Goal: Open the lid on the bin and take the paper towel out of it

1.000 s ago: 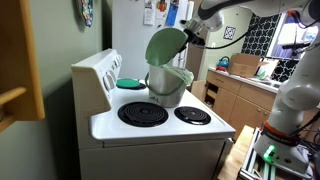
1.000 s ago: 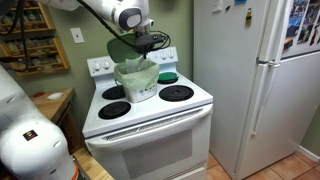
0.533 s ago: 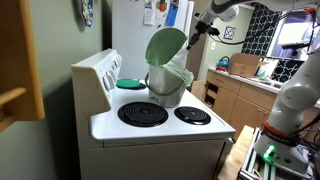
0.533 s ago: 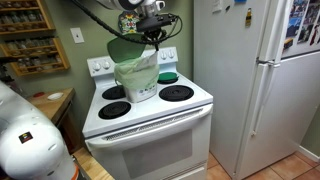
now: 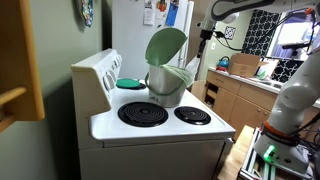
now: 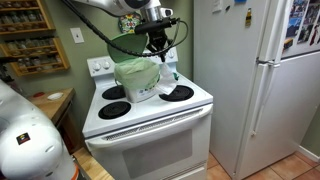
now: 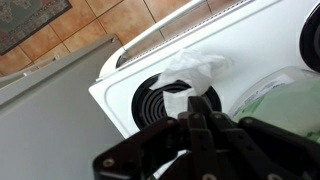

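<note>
The bin (image 5: 166, 86) stands at the back of the white stove, and it also shows in the other exterior view (image 6: 137, 80). Its pale-green lid (image 5: 165, 45) is swung up and open. My gripper (image 5: 205, 36) hangs in the air beside the bin, apart from it. In the wrist view the gripper (image 7: 197, 108) is shut on the white paper towel (image 7: 195, 68), which dangles over a black coil burner (image 7: 160, 95). The towel also shows below the gripper in an exterior view (image 6: 164, 68). The bin's open top (image 7: 290, 100) is at the right edge of the wrist view.
A flat teal disc (image 5: 130, 83) lies on a back burner next to the bin. The stove's raised control panel (image 5: 98, 72) stands behind it. A white fridge (image 6: 255, 80) stands close to the stove. Wooden cabinets and a counter (image 5: 240, 90) are beyond.
The gripper has moved sideways away from the bin, carrying the paper towel. The lid has stayed open.
</note>
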`<state>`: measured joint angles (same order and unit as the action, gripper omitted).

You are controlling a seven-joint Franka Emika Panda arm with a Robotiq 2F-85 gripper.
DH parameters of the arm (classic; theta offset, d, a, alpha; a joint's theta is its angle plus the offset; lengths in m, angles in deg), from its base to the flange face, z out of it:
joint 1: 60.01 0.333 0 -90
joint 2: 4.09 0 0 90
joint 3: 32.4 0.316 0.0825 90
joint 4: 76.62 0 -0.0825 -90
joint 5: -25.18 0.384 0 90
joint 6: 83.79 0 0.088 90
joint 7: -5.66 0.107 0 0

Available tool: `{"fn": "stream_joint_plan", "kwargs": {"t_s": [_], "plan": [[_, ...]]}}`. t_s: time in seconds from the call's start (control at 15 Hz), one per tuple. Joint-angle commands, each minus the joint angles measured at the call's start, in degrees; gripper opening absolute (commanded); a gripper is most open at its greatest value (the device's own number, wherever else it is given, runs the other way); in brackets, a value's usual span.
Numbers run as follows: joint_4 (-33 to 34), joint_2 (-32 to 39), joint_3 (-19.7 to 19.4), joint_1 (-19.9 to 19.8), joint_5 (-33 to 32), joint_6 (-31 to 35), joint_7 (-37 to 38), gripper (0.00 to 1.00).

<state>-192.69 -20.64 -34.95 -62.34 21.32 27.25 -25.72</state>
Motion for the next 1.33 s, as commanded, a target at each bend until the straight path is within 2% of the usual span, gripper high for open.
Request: {"fn": "stream_joint_plan", "kwargs": {"t_s": [0.0,0.27,0.8,0.87,1.0,1.27], "plan": [[-3.01,2.38,-1.35,2.59,4.51,1.78,-0.22,0.03],[-5.79,4.75,-1.99,3.72,12.42,8.57,-3.85,0.03],[-5.17,7.53,-0.68,4.94,17.39,13.06,-9.66,0.04],[-5.09,7.85,-0.64,5.05,17.91,13.32,-9.64,0.3],[-4.82,7.96,-0.52,5.24,18.51,13.3,-9.89,0.32],[-3.77,7.16,-0.47,5.25,18.7,12.64,-10.3,0.63]]}}
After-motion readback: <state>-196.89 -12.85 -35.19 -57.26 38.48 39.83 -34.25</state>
